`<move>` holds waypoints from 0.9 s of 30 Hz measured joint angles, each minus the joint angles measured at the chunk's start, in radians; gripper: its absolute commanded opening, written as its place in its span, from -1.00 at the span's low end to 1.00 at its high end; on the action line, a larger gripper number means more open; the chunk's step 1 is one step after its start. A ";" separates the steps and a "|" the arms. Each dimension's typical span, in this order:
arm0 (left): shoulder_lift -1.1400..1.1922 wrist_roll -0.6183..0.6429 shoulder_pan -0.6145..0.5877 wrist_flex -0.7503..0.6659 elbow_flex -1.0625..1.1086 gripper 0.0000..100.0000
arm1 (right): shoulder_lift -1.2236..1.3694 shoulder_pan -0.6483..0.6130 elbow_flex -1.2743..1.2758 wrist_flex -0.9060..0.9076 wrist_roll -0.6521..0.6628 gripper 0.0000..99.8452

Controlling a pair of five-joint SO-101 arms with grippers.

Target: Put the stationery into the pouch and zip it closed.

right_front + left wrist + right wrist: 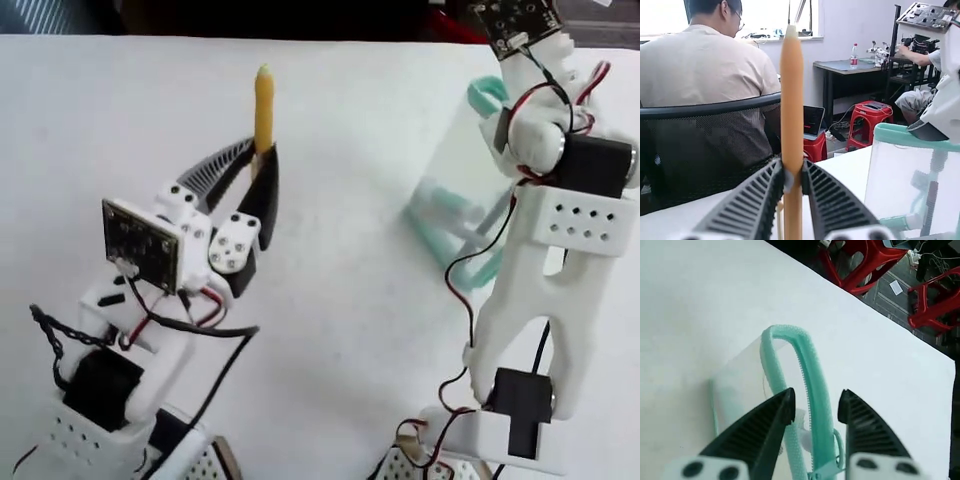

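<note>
An orange pen (263,100) stands upright, with my left gripper (256,172) shut on its lower part, out over the table left of centre. In the left wrist view the pen (791,100) rises between the ribbed fingers (760,200). The clear pouch (462,205) with teal zipper trim stands at the right, its mouth upward (912,135). My right gripper (815,397) sits at the pouch's top end. Its jaws straddle one side of the teal zipper rim (812,375), slightly apart, with a small gap on either side. Pale items show faintly inside the pouch (932,185).
The white table (380,330) spreads between the two arms. The arm bases and loose cables (200,330) sit along the near edge. Beyond the table's far edge are red stools (865,260) and a seated person in a chair (705,100).
</note>
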 measured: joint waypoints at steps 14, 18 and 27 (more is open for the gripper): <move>0.020 0.018 0.000 -0.233 0.017 -0.95 | -0.026 -0.058 0.064 0.086 -0.009 -0.68; 0.189 0.160 0.002 -0.384 0.003 -0.95 | -0.028 -0.075 0.063 0.115 -0.009 -0.68; 0.539 0.516 0.002 -0.419 -0.186 -0.95 | -0.028 -0.075 0.063 0.123 -0.084 -0.68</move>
